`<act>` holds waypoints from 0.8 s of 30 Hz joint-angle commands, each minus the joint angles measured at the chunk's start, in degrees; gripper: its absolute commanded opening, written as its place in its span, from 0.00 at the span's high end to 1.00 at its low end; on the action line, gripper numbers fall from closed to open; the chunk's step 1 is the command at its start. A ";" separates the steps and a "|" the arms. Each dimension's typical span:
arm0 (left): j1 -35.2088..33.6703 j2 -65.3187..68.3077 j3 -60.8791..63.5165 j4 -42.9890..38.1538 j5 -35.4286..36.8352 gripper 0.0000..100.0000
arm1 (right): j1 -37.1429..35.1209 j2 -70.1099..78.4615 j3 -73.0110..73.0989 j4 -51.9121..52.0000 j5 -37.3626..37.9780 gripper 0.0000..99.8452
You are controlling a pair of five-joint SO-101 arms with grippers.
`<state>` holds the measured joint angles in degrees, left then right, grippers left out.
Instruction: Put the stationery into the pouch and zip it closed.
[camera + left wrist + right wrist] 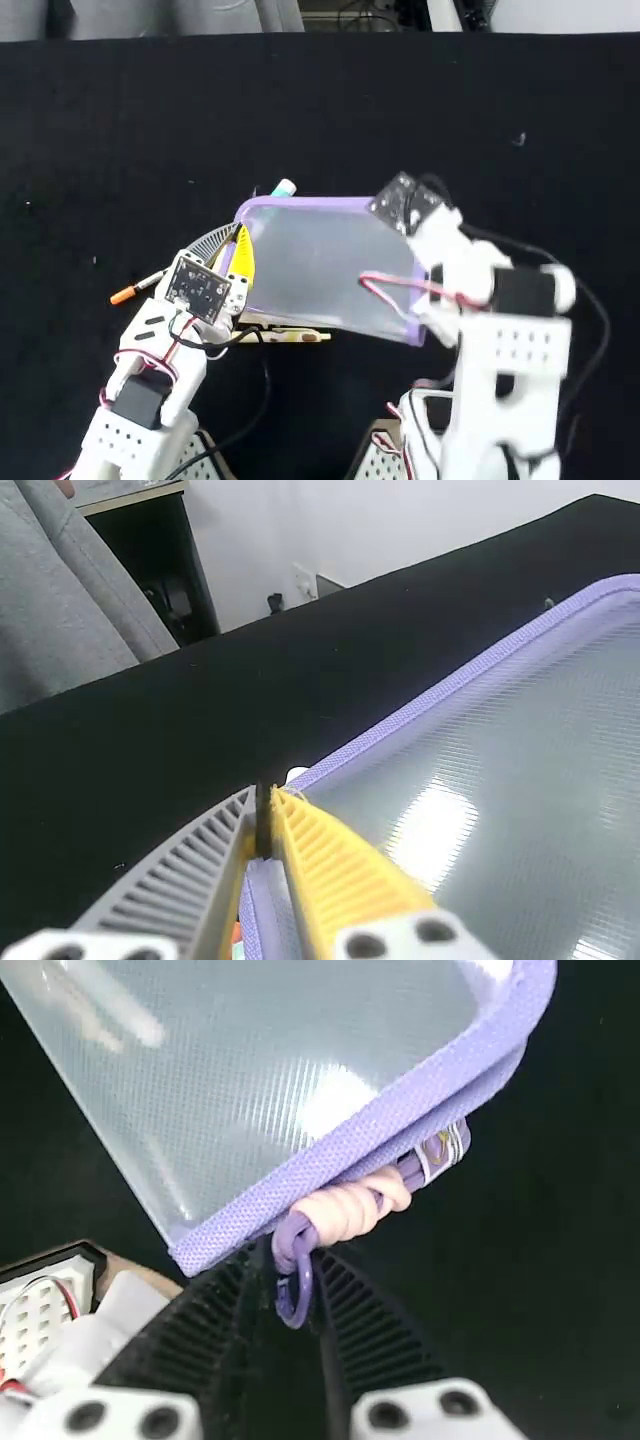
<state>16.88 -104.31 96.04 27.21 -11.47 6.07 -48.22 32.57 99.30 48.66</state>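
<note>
We see the pouch (250, 1070) as glossy, fine-gridded clear plastic edged in woven purple cloth. The bench (150, 120) looks matt black. The left hand (262, 830) and right hand (293, 1290) are ribbed matt plastic.

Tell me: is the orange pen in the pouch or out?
Out. The orange pen lies on the black table, beside the pouch.

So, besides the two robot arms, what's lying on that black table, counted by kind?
Pouches: 1, the clear pouch with purple edging.
Pens: 2, an orange-tipped pen and a white-capped teal pen at the pouch's far edge.
Strips: 1, a pale flat strip at the pouch's near edge, maybe a ruler.
Total: 4.
</note>
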 commanded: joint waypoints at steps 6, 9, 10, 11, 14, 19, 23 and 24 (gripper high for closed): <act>-12.18 -0.09 -1.89 -2.29 2.81 0.97 | -10.02 11.03 -7.69 1.93 -1.32 0.99; -18.42 -0.09 -3.82 -2.64 9.93 0.97 | -16.88 11.47 -7.78 2.02 -4.48 0.99; -20.53 -0.09 -4.44 -2.64 12.31 0.97 | -19.25 12.00 -7.78 2.02 -6.15 0.99; -22.37 -0.09 -4.97 -2.64 14.42 0.97 | -21.89 12.88 -7.78 2.02 -8.09 0.99; -26.33 0.00 -5.58 -2.55 18.55 0.97 | -29.36 16.66 -7.78 2.02 -12.75 0.99; -27.56 0.00 -5.58 -2.55 19.52 0.97 | -39.91 21.58 -11.56 2.02 -20.48 0.99; -27.65 0.00 -5.67 -2.37 19.52 0.97 | -44.22 22.02 -17.19 2.02 -24.88 0.99; -27.65 0.26 -6.20 -2.11 19.52 0.97 | -44.40 22.11 -18.51 2.02 -26.20 0.99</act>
<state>-10.29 -104.40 94.20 25.98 7.25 -34.73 -26.33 21.32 99.38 26.86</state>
